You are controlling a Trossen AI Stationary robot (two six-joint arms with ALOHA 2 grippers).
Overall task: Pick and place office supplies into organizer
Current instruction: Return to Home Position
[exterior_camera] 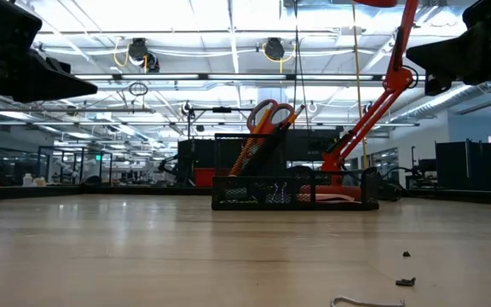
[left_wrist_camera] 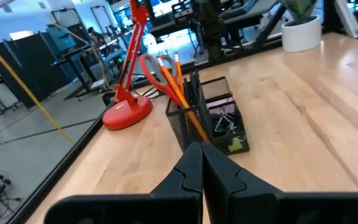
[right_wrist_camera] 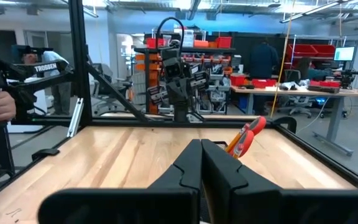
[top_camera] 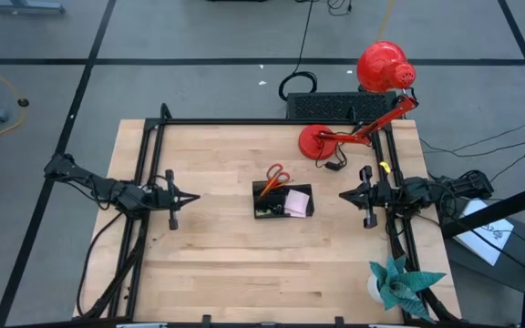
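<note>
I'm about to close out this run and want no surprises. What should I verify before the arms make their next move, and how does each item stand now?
1. Left gripper empty, jaws shut: ok.
2. Right gripper empty, jaws shut: ok.
3. Both arms clear of the organizer, one on each side: ok.
4. Scissors and pencils standing in the organizer: ok.
5. Pink sticky pad inside the organizer: ok.
6. Table free of leftover supplies: cannot tell. The low view shows small bits lying loose on the wood, too small to identify.
</note>
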